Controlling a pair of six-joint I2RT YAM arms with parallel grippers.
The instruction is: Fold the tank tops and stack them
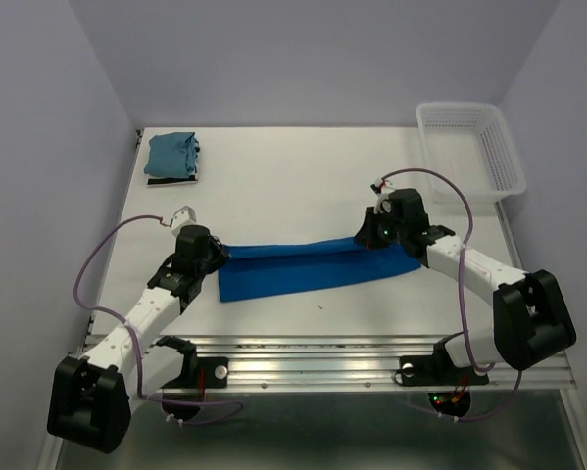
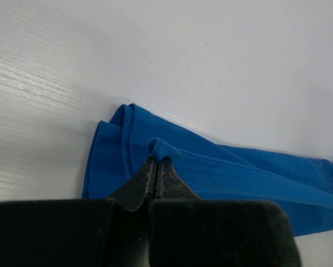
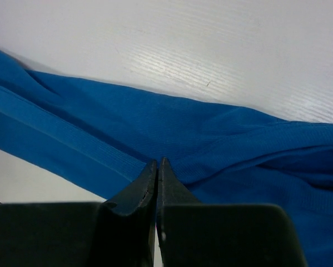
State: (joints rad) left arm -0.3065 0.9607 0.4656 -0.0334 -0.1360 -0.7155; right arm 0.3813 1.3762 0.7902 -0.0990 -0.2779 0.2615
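Robot lab, a test cell. White table [image 1: 303, 186] boxed in by plain lilac walls [image 1: 303, 59] on three sides. Left arm [image 1: 151, 308] and right arm [image 1: 469, 269] bolted to an aluminium rail [image 1: 313, 367] at the near edge; purple cables [image 1: 89, 269] loop loose from both. Few props, spaced apart: white basket [image 1: 505, 157], folded teal top [image 1: 171, 155], blue top [image 1: 313, 266]. Even, flat lighting. Reads as a staged rig bench rather than a home or shop.

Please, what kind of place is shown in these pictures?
Probably a robot test cell in a laboratory, not a home: plain walls enclose a white table, and the left arm and right arm are bolted to a metal rail.
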